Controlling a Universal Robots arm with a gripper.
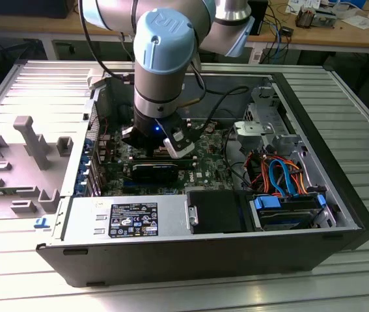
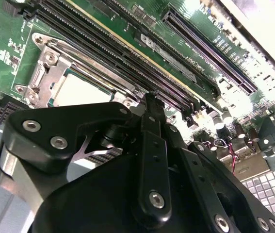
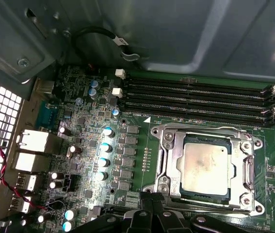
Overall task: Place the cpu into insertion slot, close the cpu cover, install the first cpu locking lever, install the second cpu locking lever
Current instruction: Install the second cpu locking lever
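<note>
Now we hover low over the motherboard point(image 3: 93, 145) inside the open computer case point(image 1: 340, 214), the gripper point(image 2: 149, 104) poised just beside the insertion slot point(image 3: 164, 165). The cpu point(image 3: 204, 167) already sits in that slot, framed by the cpu cover point(image 3: 169, 145), which looks lowered around it. Our fingers point(image 2: 152, 145) appear drawn together and hold nothing. To seat a locking lever well, we judge a steady press along the socket's edge, clear of the memory slots point(image 3: 195, 99), matters most.
</note>
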